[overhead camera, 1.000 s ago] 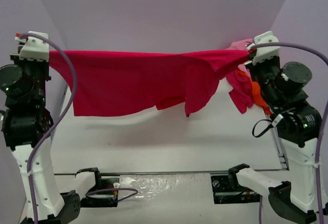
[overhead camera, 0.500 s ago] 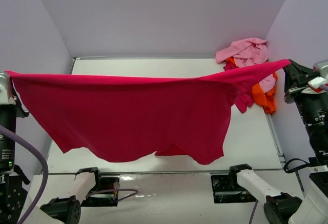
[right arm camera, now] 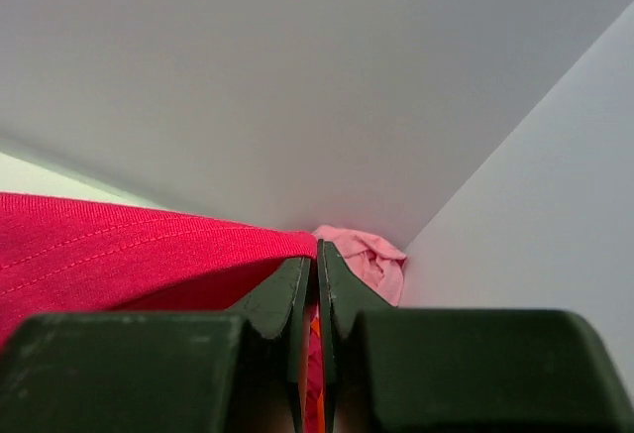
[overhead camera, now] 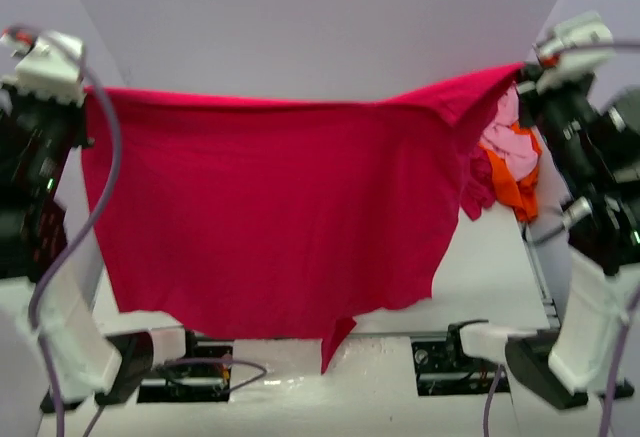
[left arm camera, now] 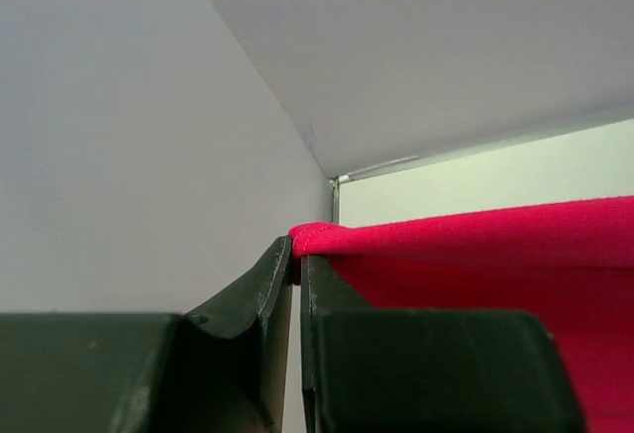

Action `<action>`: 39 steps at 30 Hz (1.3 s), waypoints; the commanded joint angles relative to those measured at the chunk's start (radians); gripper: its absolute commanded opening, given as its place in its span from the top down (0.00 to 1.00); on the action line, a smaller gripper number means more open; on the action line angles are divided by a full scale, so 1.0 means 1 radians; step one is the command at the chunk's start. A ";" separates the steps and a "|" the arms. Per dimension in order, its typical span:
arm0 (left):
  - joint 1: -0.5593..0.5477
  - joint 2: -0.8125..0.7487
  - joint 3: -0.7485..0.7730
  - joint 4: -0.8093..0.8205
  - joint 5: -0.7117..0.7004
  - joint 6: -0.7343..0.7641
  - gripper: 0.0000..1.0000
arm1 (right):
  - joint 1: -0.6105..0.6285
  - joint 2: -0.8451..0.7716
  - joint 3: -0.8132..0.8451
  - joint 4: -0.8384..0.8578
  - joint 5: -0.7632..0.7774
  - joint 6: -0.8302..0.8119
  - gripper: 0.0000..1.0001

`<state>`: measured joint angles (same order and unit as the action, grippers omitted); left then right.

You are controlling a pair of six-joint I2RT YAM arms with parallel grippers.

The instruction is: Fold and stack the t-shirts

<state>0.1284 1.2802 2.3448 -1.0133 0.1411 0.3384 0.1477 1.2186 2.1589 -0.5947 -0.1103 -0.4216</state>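
Crimson-red cloth fills the overhead view: the crimson-red t-shirt (overhead camera: 270,207) hangs spread in the air above the white surface (overhead camera: 490,267). At its upper left corner the left end effector (left arm camera: 297,258) is clamped shut on the edge, the fabric pinched between its dark fingers. The top edge runs nearly level rightward; the lower edge droops unevenly, one point hanging lowest near the middle. At the upper right corner the right end effector (right arm camera: 318,253) is likewise closed on the cloth. Beside it, at the far right of the surface, the light pink t-shirt (overhead camera: 508,147), the orange t-shirt (overhead camera: 515,185) and the dark magenta t-shirt (overhead camera: 476,195) lie heaped together.
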 commanded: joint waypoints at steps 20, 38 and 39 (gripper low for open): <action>-0.048 0.845 -0.246 0.532 -0.211 0.157 1.00 | 0.137 1.121 0.158 0.363 0.278 -0.267 1.00; -0.033 0.882 -0.232 0.577 -0.234 0.158 1.00 | 0.194 0.894 -0.068 0.377 0.340 -0.310 1.00; -0.022 0.872 -0.247 0.580 -0.225 0.155 1.00 | 0.191 0.871 -0.094 0.378 0.344 -0.317 1.00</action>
<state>0.0667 2.2932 2.1104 -0.4952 -0.0894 0.4969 0.3521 2.2722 2.1250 -0.2690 0.1764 -0.7007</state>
